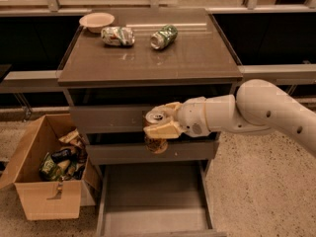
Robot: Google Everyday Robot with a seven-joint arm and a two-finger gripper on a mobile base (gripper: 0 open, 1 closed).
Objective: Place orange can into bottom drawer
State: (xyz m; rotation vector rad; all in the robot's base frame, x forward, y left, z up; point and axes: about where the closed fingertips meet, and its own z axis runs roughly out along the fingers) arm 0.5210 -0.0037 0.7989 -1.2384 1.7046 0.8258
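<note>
My gripper [159, 125] is shut on the orange can [156, 143], an orange-brown can with a silver pull-tab top, held upright in front of the cabinet's upper drawer fronts. The white arm [256, 110] reaches in from the right. The can hangs above the back part of the bottom drawer [154, 201], which is pulled open and shows a flat grey floor with nothing on it. The fingers [163, 130] cover the can's upper half.
On the cabinet top [197, 58] lie a dented green-and-white can [117, 35], a green can [164, 36] and a pale bowl [97, 20]. A cardboard box [44, 181] of rubbish stands on the floor left of the drawer.
</note>
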